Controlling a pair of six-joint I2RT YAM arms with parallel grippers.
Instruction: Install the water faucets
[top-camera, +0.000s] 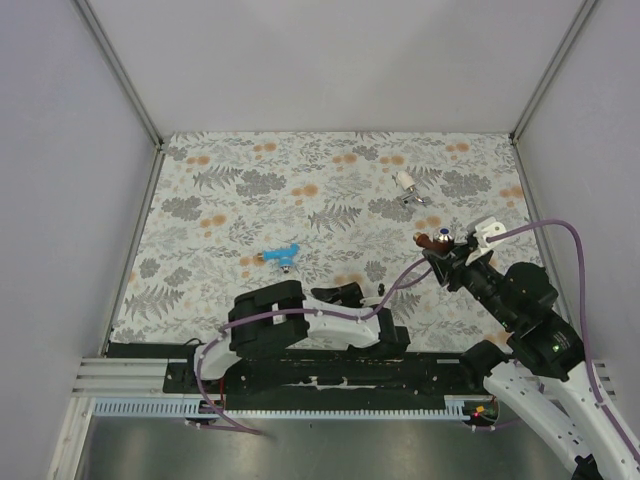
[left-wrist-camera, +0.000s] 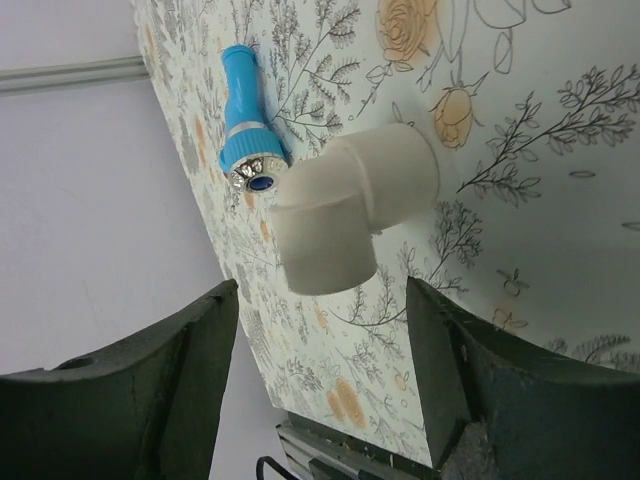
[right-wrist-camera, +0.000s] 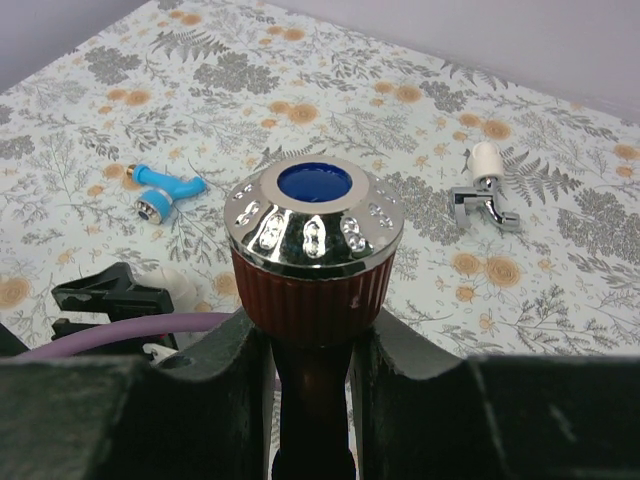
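Our right claw (right-wrist-camera: 312, 350) is clamped on the neck of the reddish-brown faucet (right-wrist-camera: 312, 270), one finger pressed to each side just under its ribbed knob. We hold it raised over the flowered table (top-camera: 230, 180), its chrome top with the blue centre facing the wrist camera. Our left claw (left-wrist-camera: 320, 300) is spread wide and grips nothing. A white elbow fitting (left-wrist-camera: 350, 215) lies on the cloth just ahead of its fingers, untouched. The blue faucet (left-wrist-camera: 245, 125) lies just beside that fitting. The white-silver faucet (top-camera: 408, 186) rests toward the far right, well apart.
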